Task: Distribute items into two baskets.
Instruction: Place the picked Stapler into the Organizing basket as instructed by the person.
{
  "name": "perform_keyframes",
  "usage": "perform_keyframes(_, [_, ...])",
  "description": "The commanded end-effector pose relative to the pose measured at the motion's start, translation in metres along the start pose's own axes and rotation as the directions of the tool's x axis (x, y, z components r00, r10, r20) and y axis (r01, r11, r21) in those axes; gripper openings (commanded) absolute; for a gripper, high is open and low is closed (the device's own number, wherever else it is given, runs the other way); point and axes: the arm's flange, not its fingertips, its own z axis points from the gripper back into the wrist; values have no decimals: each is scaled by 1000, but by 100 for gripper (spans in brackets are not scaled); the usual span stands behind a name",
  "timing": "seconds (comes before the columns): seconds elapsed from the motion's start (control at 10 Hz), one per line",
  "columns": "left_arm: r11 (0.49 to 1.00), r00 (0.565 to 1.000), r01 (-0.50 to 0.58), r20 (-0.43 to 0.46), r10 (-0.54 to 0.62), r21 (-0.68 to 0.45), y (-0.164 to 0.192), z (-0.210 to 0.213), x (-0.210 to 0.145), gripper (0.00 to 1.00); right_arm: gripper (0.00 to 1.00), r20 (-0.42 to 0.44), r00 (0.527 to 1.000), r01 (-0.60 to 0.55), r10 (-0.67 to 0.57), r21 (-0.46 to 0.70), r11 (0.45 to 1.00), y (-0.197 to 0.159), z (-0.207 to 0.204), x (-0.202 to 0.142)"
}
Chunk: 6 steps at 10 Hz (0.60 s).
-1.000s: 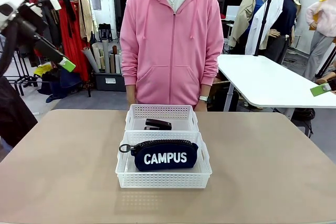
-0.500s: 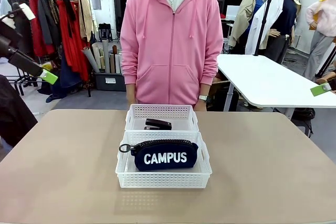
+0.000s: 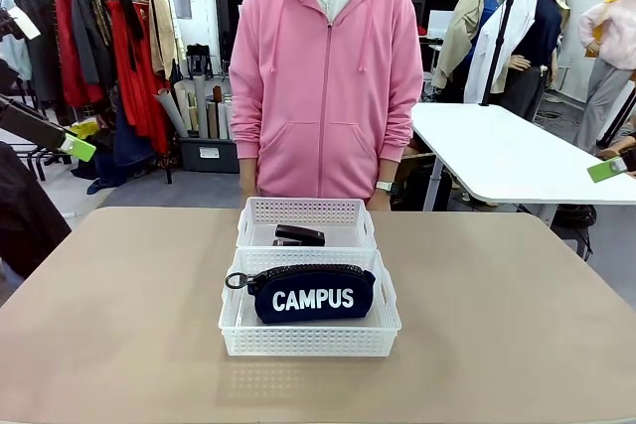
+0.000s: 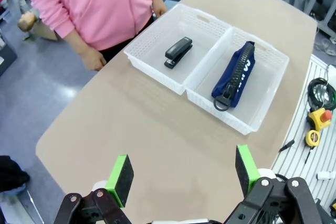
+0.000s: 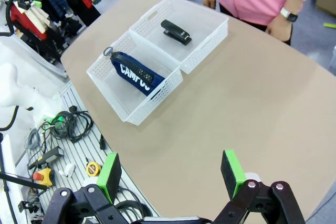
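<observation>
Hands [image 4: 181, 174] [image 5: 170, 174] hang released above the surface; we judge both items probably placed, navy fabric "CAMPUS" pouch [image 4: 233, 74] lengthwise toward three o'clock.

White "CAMPUS" lettering stands on the navy zip pouch [image 3: 312, 295].

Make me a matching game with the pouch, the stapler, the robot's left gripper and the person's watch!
Things:
1. pouch
2. stapler
3. left gripper
4. watch

Places or states:
A. in the basket nearer the person
B. on the wrist of the pink sleeve
C. in the basket nearer the robot
D. open, holding nothing

Pairs: 1-C, 2-A, 3-D, 4-B
</observation>
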Motion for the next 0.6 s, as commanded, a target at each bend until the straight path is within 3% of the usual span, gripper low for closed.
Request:
perform_keyframes(0.0, [1000, 1000, -4, -14, 4, -2, 2, -3, 2, 100, 100, 18, 1000, -10, 10, 6, 1000, 1, 0, 1])
perform_keyframes(0.5, [1000, 1000, -4, -14, 4, -2, 2, -3, 2, 100, 100, 18, 1000, -10, 10, 6, 1000, 1, 0, 1])
